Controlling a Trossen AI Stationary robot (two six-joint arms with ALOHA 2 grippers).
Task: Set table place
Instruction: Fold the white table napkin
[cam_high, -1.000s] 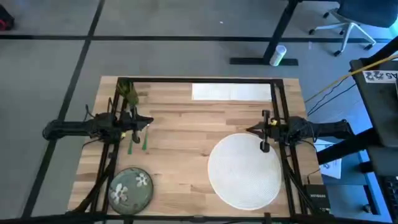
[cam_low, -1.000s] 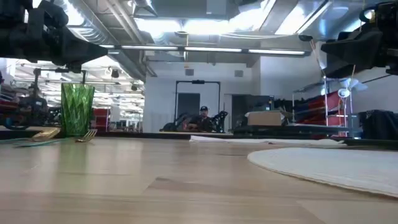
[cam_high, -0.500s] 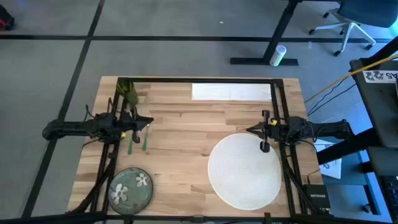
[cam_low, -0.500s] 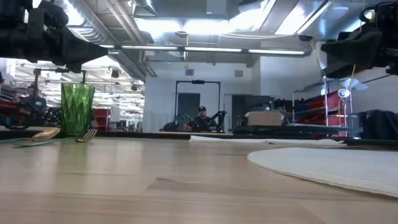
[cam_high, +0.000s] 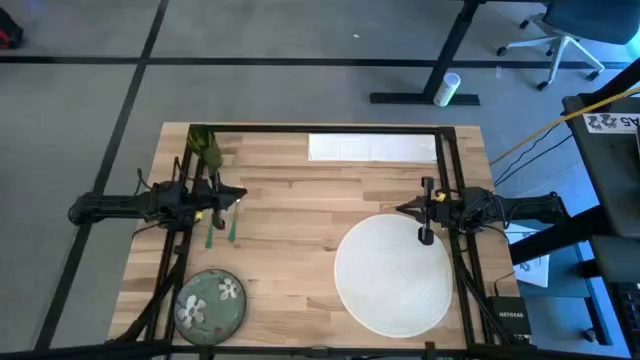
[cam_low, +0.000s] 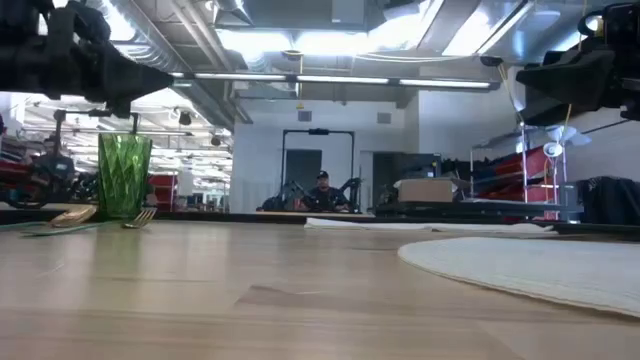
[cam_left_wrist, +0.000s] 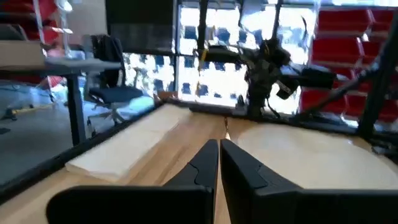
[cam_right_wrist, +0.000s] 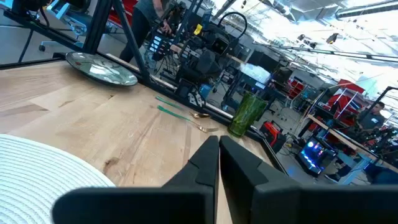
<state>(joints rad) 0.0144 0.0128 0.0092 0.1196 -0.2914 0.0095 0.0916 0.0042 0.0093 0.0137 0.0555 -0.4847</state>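
Note:
The round white placemat lies flat on the table's near right part. A green floral plate rests at the near left corner. A green cup stands upright at the far left. The white napkin lies flat along the far edge. The green fork and the gold-coloured utensil lie side by side on the wood at the left. My left gripper hangs shut above the table, just beyond them. My right gripper hangs shut above the placemat's far edge.
Bare light wood stretches between the two grippers and across the table's middle. The black frame rails run along the far edge and both sides. A person sits far off in the room behind the table.

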